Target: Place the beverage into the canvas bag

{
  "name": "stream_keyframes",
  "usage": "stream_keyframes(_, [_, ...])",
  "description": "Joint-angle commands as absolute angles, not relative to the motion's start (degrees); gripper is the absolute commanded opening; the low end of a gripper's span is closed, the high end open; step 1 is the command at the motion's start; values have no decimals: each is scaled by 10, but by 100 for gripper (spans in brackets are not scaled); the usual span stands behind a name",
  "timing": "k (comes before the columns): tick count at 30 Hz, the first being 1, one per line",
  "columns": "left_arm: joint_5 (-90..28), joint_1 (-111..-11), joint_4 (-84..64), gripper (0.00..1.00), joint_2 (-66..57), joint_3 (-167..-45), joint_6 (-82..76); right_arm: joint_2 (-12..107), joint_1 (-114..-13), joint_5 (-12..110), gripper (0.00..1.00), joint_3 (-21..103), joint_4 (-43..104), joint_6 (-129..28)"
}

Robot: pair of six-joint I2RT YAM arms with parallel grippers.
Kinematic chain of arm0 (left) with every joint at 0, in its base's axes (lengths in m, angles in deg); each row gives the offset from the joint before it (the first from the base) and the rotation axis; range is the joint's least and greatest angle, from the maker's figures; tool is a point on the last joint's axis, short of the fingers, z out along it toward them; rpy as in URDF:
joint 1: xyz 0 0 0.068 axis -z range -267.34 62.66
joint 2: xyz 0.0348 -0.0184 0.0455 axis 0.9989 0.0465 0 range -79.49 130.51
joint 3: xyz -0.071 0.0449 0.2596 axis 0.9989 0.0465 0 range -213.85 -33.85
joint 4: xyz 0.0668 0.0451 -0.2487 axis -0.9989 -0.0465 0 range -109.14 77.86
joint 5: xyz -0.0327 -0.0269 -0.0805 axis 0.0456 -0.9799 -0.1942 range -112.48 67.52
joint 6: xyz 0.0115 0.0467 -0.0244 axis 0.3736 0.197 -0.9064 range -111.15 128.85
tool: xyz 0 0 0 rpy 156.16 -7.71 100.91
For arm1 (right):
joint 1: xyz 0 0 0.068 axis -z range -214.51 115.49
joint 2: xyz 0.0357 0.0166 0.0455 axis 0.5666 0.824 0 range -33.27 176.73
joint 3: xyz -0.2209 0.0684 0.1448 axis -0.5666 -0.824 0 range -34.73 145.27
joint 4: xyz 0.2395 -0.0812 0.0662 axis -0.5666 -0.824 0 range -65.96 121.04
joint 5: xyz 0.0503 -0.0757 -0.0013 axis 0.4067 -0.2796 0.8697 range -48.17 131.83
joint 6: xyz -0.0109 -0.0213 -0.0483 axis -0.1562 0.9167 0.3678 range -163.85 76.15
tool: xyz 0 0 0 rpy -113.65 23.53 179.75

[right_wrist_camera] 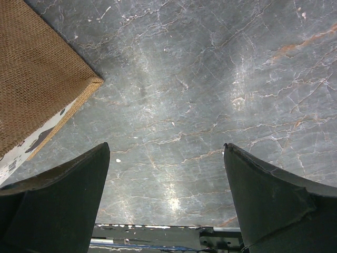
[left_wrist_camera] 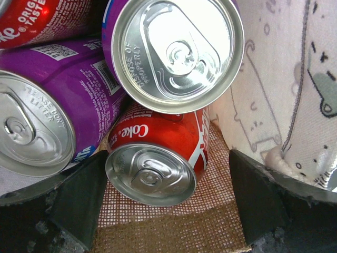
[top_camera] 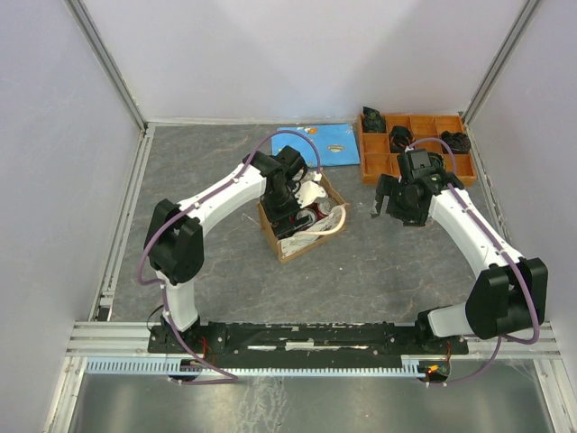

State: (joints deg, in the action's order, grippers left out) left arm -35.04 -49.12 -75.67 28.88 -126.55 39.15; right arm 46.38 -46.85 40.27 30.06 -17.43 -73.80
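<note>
release looks done: my left gripper (left_wrist_camera: 166, 182) sits deep in the canvas bag (top_camera: 298, 250), jaws wide apart, the red coke can (left_wrist_camera: 158, 150) lying loose between them beside purple cans (left_wrist_camera: 63, 79). my right gripper (right_wrist_camera: 167, 158) hangs over the table (right_wrist_camera: 210, 79), jaws spread. next, i judge, a straight lift out, clear of the rope handles (top_camera: 335, 222).

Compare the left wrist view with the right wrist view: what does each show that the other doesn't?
Left wrist only: the inside of the canvas bag, holding a red Coke can and purple cans, beside cream printed fabric. Right wrist only: bare grey marbled table and the bag's outer corner with its white patch. Shared: the brown weave, and fingers standing wide apart on the left gripper and right gripper alike.
</note>
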Motion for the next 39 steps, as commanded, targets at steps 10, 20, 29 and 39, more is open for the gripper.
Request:
stream_keyframes(10, [-356,-490,-846,99,255,-1322,373,477,-467,396,97,318,-162,-735])
stream_keyframes(20, [-361,-491,-866,100,234,-1323,373,484,-467,401,97,328,-163,-735])
stream_keyframes(29, [-346,-491,-867,99,223,-1388,345,482,-466,415,97,341,-154,-728])
stream_keyframes(39, [-335,-492,-823,99,206,-1427,293,487,-465,417,97,371,-172,-718])
